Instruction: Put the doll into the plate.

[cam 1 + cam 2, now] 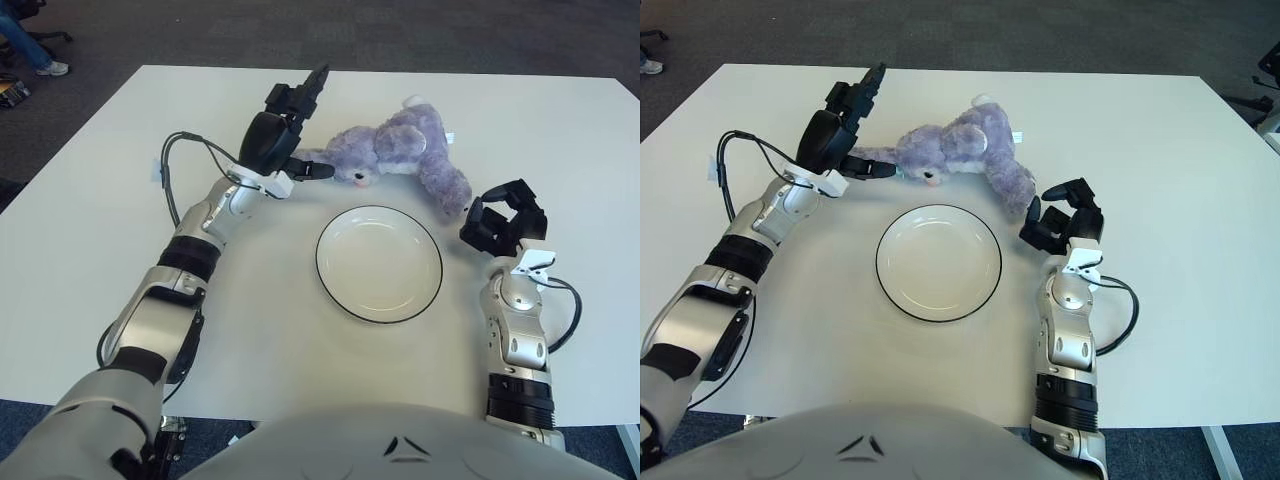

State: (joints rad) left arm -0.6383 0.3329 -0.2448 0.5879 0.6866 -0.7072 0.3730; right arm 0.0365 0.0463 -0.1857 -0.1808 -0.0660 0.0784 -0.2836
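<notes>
Reaching for the doll, grasp not yet made

The right hand [503, 222] sits curled and empty just beside the doll's near leg; the plate [379, 263] lies bare between both hands. Farther off, the left hand [288, 130] spreads open around the doll [400, 150] and must close, then carry it back.

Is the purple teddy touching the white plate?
Apart. In the right eye view, bare white table shows between the fluffy purple plush doll and the black-rimmed round white plate.
</notes>
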